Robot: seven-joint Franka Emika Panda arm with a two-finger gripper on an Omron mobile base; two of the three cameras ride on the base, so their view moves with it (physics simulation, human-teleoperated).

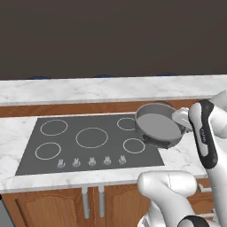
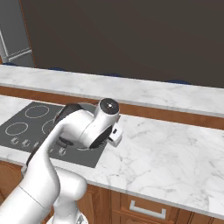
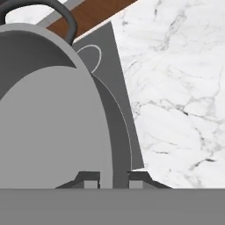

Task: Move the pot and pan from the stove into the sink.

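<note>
Although the jaws point(image 3: 113, 178) are mostly cut off at 6 o'clock in the hand view, their two dark tips pinch the pot's point(image 1: 157, 125) rim between them. The pot is wide, grey, low-walled, with a dark loop handle at 12 o'clock. It hangs tilted above the stove's point(image 1: 91, 140) 3 o'clock edge, beside the marble table point(image 2: 166, 148). In the right base view the arm hides most of it.

White marble table point(image 1: 17, 128) with a raised marble ledge point(image 1: 111, 88) behind — dark brown wall point(image 1: 111, 35) above, wooden cabinet doors point(image 1: 48, 208) below.
</note>
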